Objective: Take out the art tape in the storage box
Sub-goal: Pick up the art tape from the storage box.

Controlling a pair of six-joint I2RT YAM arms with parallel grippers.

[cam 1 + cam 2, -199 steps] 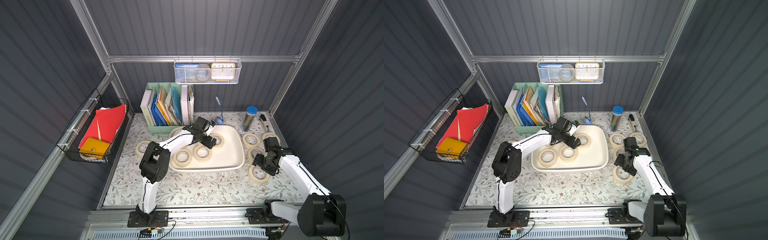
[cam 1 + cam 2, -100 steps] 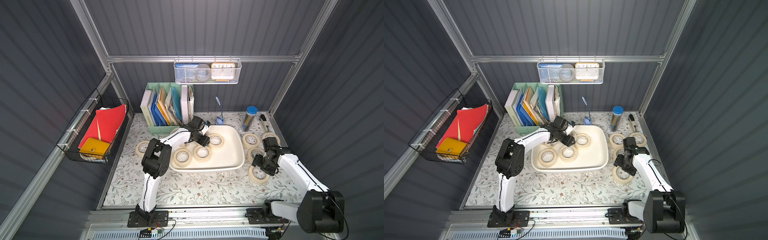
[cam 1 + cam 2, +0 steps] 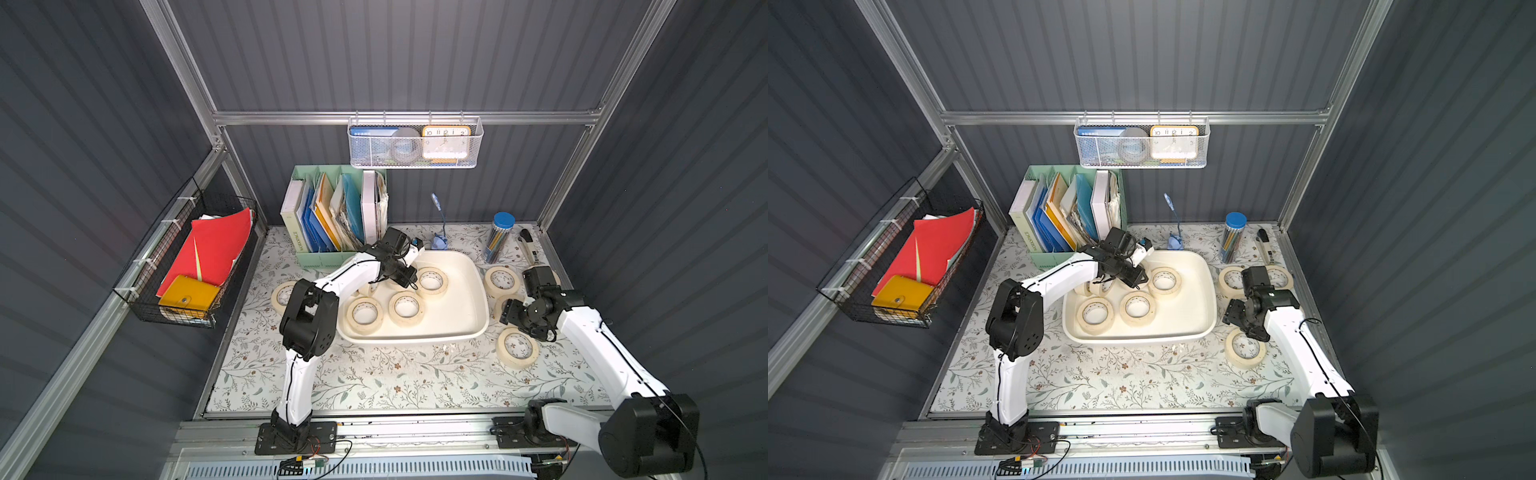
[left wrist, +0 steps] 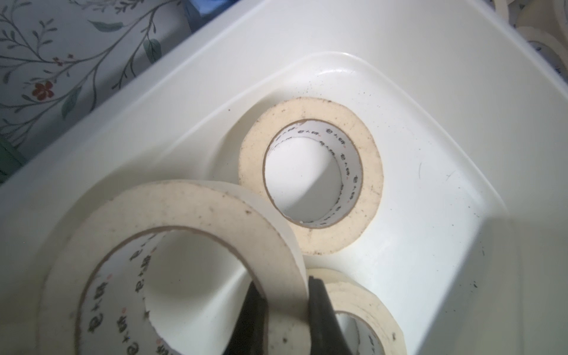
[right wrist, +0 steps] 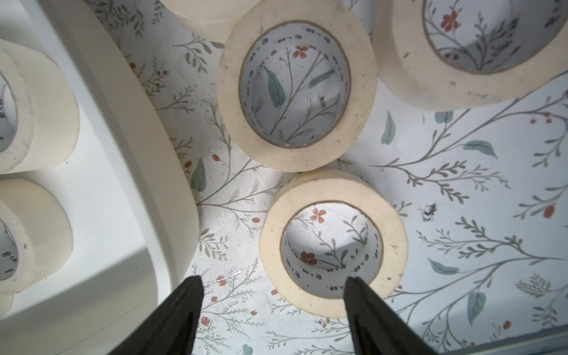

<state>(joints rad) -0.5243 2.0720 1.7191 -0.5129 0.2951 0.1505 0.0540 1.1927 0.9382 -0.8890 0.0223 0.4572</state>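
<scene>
**Left wrist view:** the left claw [image 4: 282, 284] is clamped on the wall of a roll of cream art tape [image 4: 184, 203] with a white printed cardboard core. One black finger [image 4: 253, 319] is inside the core and the other is outside.

Both top views hide this grip under the wrist. They show only the left claw [image 3: 400, 275] low inside the large shallow off-white plastic storage box [image 3: 415, 337].

The gripped roll is tilted; whether it is clear of the box floor cannot be told. Directly ahead of the claw a second roll [image 4: 310, 109] lies flat on the box floor, near but apart. A third roll [image 4: 362, 292] lies just beside the outer finger.

**Right wrist view:** the right claw [image 5: 272, 281] stands wide open and empty above the floral-patterned worktop [image 5: 461, 153]. A loose roll [image 5: 396, 246] lies flat just beside one finger; contact cannot be told. More loose rolls [image 5: 230, 76] lie beyond it. The box rim [image 5: 138, 138] runs beside the opposite finger.

**Surroundings, in a top view:** a mint-green file organiser [image 3: 332, 216] stands close behind the left claw. A blue-capped clear tube of pens [image 3: 496, 241] stands well beyond the right claw.
</scene>
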